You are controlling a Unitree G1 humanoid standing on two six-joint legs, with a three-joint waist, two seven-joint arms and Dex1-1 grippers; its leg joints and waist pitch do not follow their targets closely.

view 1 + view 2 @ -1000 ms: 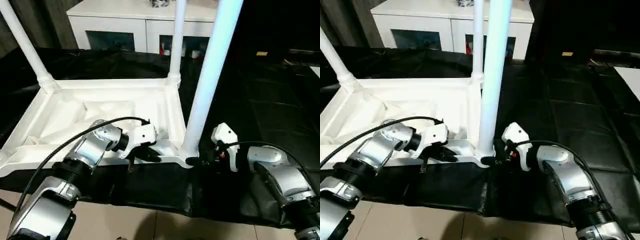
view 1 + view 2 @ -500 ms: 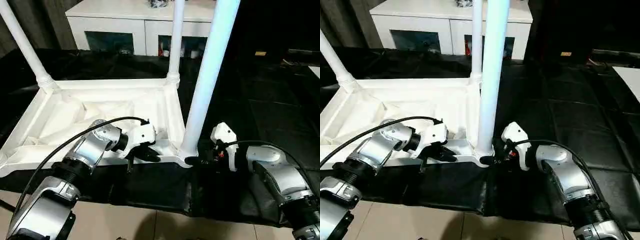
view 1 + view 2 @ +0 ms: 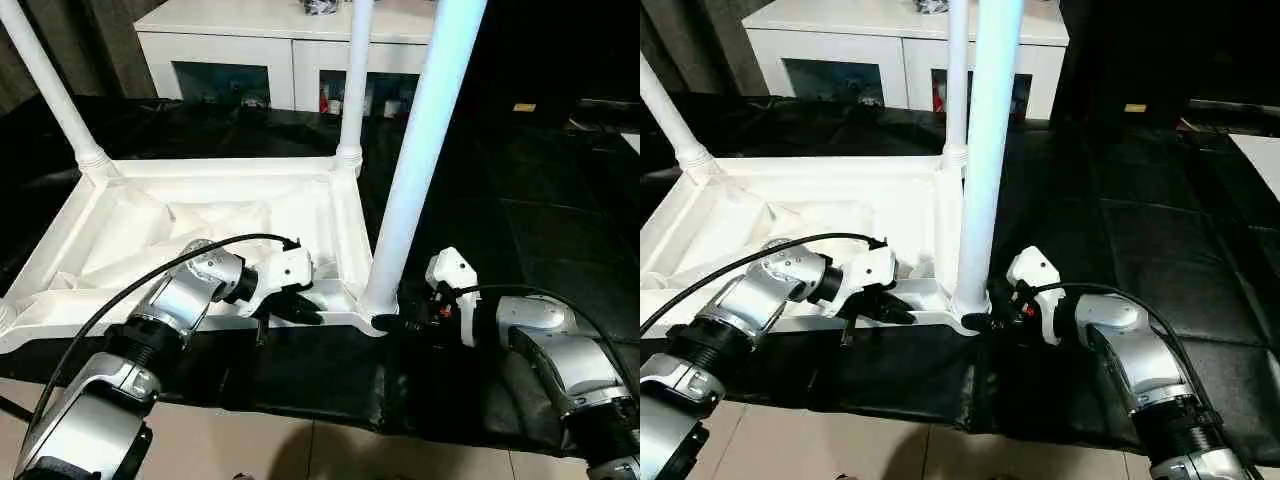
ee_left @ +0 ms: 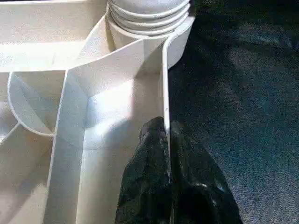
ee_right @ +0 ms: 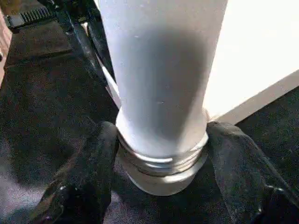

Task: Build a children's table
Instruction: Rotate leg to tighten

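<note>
The children's table lies upside down on a black mat, its white ribbed tabletop (image 3: 215, 168) facing up. Three white legs stand upright in corner sockets: the far-left leg (image 3: 50, 85), the far-right leg (image 3: 353, 80) and the near-right leg (image 3: 420, 150). My left gripper (image 3: 300, 312) is shut on the tabletop's near rim, its fingers (image 4: 149, 163) pinching the thin wall close to the near-right socket. My right gripper (image 3: 390, 322) sits at the foot of the near-right leg (image 5: 159, 70), with one finger (image 5: 88, 177) on each side of its threaded base, pressed against it.
A black mat (image 3: 540, 200) covers a raised work table under the tabletop and stretches off to the right. A white cabinet (image 3: 250, 40) with dark glass doors stands behind. Pale floor tiles (image 3: 300, 450) show in front of the mat. A black cable (image 3: 150, 280) loops over my left forearm.
</note>
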